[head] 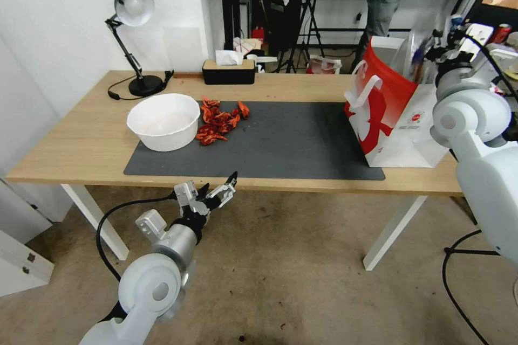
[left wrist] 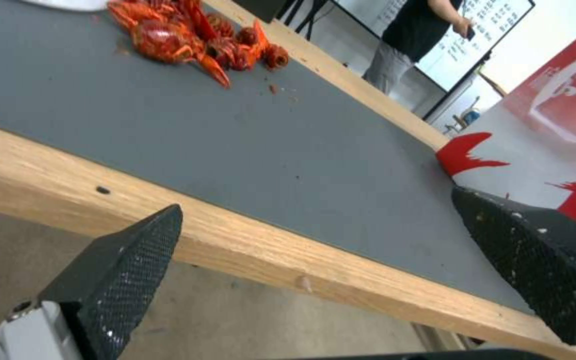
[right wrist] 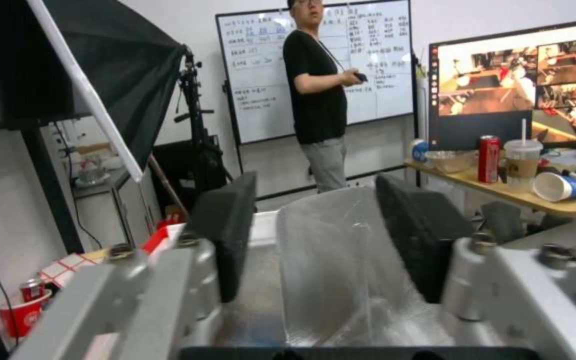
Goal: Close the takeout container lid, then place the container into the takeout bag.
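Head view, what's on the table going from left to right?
Desk lamp → white bowl → pile of red crayfish → tissue box → takeout bag, with the right end effector above its far side.

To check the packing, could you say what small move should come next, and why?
Probably raise the right tool straight up, clear of the takeout bag: it hangs open at the bag's mouth, with clear plastic between its fingers but not clamped.
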